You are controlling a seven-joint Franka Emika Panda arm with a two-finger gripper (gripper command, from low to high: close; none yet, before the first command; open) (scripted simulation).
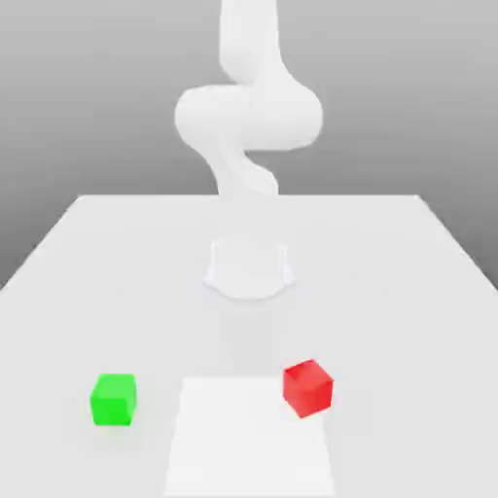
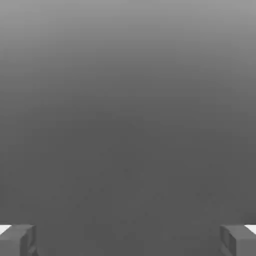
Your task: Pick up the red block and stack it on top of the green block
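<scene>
The red block [image 1: 308,387] lies on the white table [image 1: 389,263] near its front, toward the exterior view's right, turned slightly askew. On the same front strip, toward the exterior view's left, rests the green block [image 1: 114,399], well apart from the red one. In the hand view my gripper [image 2: 128,242] is open, its two grey fingertips [image 2: 17,240] far apart, with nothing between them and plain grey beyond.
The white arm [image 1: 248,117] rises from its round base [image 1: 249,267] at the table's middle and bends overhead. A pale white rectangular shape [image 1: 248,438] covers the table's front centre between the two blocks.
</scene>
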